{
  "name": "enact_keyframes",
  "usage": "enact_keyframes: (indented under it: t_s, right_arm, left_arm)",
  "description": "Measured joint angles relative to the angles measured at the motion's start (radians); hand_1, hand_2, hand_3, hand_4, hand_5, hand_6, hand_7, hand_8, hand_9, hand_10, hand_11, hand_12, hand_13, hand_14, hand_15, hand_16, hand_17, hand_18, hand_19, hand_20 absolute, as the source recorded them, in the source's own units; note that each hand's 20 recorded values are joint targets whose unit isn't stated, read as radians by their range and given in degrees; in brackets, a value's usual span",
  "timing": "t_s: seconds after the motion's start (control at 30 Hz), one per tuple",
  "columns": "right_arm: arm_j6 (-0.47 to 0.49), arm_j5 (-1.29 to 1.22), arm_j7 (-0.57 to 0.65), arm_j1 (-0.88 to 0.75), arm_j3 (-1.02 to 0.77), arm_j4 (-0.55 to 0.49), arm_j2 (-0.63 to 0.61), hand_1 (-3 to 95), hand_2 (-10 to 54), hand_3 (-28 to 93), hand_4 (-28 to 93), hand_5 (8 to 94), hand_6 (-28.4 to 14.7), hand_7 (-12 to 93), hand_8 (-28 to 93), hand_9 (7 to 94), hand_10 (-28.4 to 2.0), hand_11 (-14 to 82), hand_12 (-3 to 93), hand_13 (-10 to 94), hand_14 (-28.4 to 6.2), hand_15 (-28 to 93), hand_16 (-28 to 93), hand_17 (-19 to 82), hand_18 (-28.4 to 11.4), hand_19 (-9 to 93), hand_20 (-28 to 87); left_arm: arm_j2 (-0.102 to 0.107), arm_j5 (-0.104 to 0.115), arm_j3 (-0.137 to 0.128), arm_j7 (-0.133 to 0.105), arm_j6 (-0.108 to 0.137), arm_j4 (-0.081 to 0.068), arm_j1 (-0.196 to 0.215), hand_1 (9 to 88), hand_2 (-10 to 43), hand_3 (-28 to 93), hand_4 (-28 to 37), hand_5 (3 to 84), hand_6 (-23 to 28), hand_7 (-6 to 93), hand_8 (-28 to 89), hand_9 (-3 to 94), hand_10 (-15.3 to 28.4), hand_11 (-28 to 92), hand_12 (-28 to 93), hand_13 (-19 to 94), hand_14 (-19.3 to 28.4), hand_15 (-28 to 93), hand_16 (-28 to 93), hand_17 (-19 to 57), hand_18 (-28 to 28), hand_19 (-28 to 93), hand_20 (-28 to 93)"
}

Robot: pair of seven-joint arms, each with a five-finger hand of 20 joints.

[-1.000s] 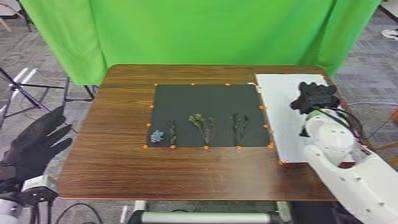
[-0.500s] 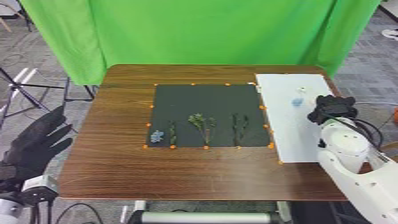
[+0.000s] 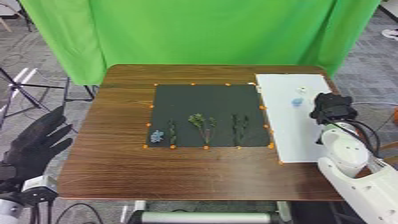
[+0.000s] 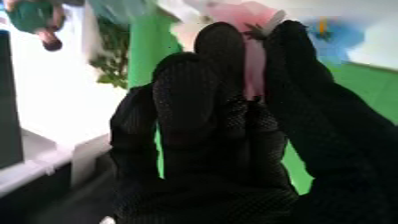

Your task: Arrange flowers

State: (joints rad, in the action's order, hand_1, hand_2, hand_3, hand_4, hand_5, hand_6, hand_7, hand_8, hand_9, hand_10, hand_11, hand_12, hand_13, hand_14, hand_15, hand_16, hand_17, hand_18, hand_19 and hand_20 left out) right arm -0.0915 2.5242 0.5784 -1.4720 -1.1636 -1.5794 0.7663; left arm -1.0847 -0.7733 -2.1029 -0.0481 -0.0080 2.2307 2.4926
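Pink flower (image 4: 242, 14) is projecting beyond the right hand (image 3: 333, 107) at the white board's (image 3: 293, 137) right edge, long axis following the fingers; thumb and fingers are pinching it. Blue flower (image 3: 297, 101) is lying leftward, probably guiding placement.

We see mat (image 3: 209, 97) on table (image 3: 160, 175), sheet (image 3: 293, 137) just right of mat. On mat's near part: flower cluster (image 3: 156, 136) leftmost, sprigs (image 3: 197, 120) right of it. On sheet we spot two flowers (image 3: 298, 102), one behind other. Behind table: curtain (image 3: 213, 35).

Bright even light, soft shadows, white glare in wrist view
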Motion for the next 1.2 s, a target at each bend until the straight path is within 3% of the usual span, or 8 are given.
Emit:
enact_keyframes:
  t_s: [0.3,0.53,0.87,1.2]
  right_arm:
    - [0.020,-0.027,-0.075,0.107,0.118,-0.076,0.023,48.1,-9.5,85,-28,67.9,2.6,54,1,83.1,-5.5,25.5,54.7,75,-4.1,64,37,26,-20.4,80,54]
    - [0.059,-0.083,-0.243,0.318,0.298,-0.083,0.165,47.5,-9.5,85,-27,67.3,2.7,54,2,82.9,-5.9,25.6,55.3,74,-4.6,64,37,26,-20.4,80,55]
    - [0.187,-0.040,-0.329,0.484,0.445,0.031,0.447,47.3,-9.5,85,-27,66.8,2.6,55,1,82.1,-6.2,26.6,55.2,73,-4.8,65,37,25,-20.3,79,55]
    - [0.201,0.071,-0.346,0.511,0.550,0.152,0.573,47.0,-9.5,85,-28,66.3,2.8,55,1,81.6,-6.0,27.2,54.9,73,-4.5,65,37,25,-20.2,79,55]
  left_arm:
    - [-0.003,-0.001,-0.005,0.002,0.002,0.005,0.009,23.6,-0.2,71,-28.3,21.1,0.2,19.0,-10,16.8,8.7,10,19,12,11.6,15,7,-12.3,17.8,35,10]
    - [-0.001,-0.001,0.009,0.009,0.002,0.004,-0.001,23.6,-0.1,71,-28.3,21.2,0.2,19.0,-10,16.8,8.6,10,20,12,11.7,15,7,-12.4,17.8,35,10]
    - [0.008,-0.001,0.023,0.009,0.010,0.003,-0.014,23.5,-0.2,71,-28.3,21.1,0.2,19.2,-10,16.9,8.6,10,20,12,11.6,15,7,-12.4,17.8,35,10]
    - [0.021,-0.001,0.035,0.009,0.015,0.002,-0.019,23.5,-0.1,71,-28.3,21.1,0.2,19.2,-10,16.8,8.6,10,20,12,11.6,15,7,-12.4,17.8,35,10]
